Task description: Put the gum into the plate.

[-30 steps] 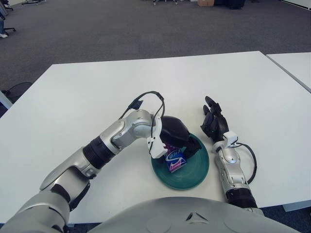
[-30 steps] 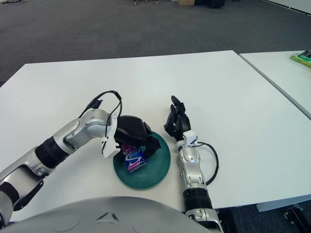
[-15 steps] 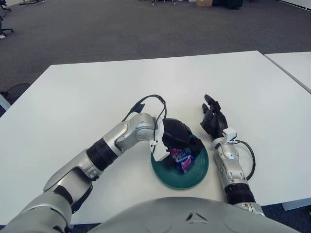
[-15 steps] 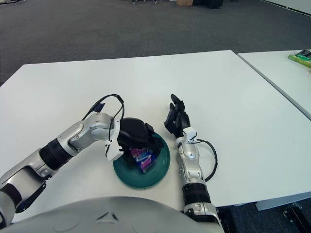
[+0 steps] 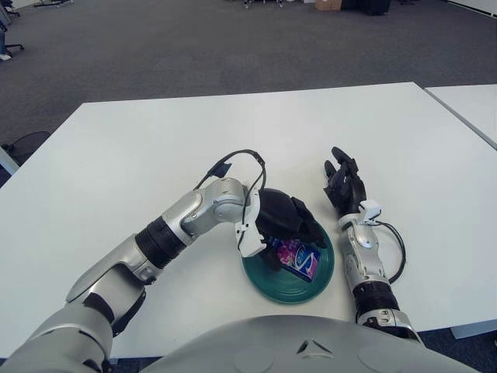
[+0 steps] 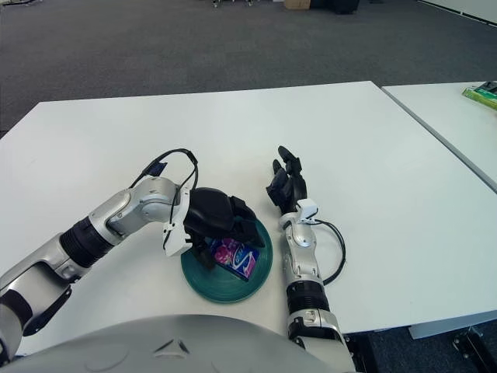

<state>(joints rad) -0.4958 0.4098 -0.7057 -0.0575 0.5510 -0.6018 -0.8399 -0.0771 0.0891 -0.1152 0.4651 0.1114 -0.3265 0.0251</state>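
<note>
The gum (image 5: 299, 257) is a blue and purple pack lying flat inside the dark green plate (image 5: 314, 284), near the table's front edge. It also shows in the right eye view (image 6: 235, 257). My left hand (image 5: 284, 223) hovers over the back left part of the plate, right above the gum, with its fingers spread and off the pack. My right hand (image 5: 344, 186) rests on the table just right of the plate, fingers stretched out, holding nothing.
The white table (image 5: 155, 148) stretches far to the back and left. A second white table (image 6: 458, 116) stands to the right across a narrow gap, with a green object (image 6: 483, 92) on it. Grey carpet lies beyond.
The left hand lowered the gum into the plate and let go; the pack went from upright in the fingers to lying flat. The right hand shifted slightly to the right.
</note>
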